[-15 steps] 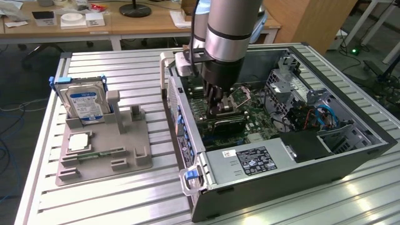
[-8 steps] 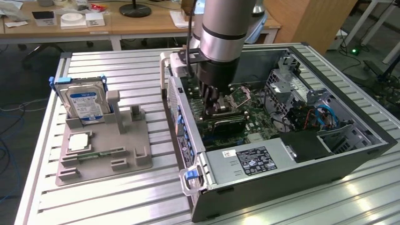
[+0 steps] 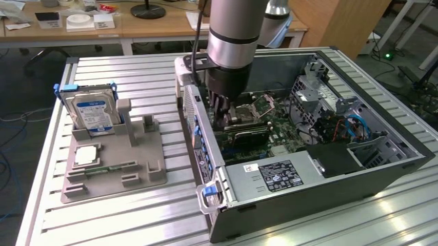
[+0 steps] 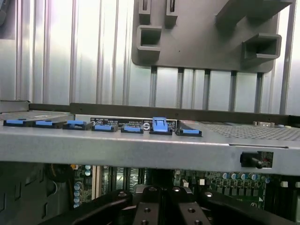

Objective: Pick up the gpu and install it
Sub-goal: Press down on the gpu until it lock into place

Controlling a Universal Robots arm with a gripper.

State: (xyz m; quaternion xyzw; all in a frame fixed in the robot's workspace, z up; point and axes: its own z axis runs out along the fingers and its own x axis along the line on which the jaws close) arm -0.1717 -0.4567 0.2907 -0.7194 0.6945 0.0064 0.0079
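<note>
Beyond ribbed metal table (image 3: 137, 215), cluttered wooden desks (image 3: 102, 28).

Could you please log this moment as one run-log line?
arm: inside open computer case | gripper: shut, low over motherboard | gpu: below gripper | hard drive: in holder

**GPU down on the motherboard**

The gpu (image 3: 245, 134) is a thin, flat, dark card. It lies low inside the open computer case (image 3: 356, 169), stretched lengthwise across the green motherboard (image 3: 277, 130), just below the processor socket (image 3: 253, 106). One end sits directly under my end effector (image 3: 220, 115), near the case's rear wall with the blue slot latches (image 4: 159, 125). Whether it is fully seated I cannot tell.
</note>
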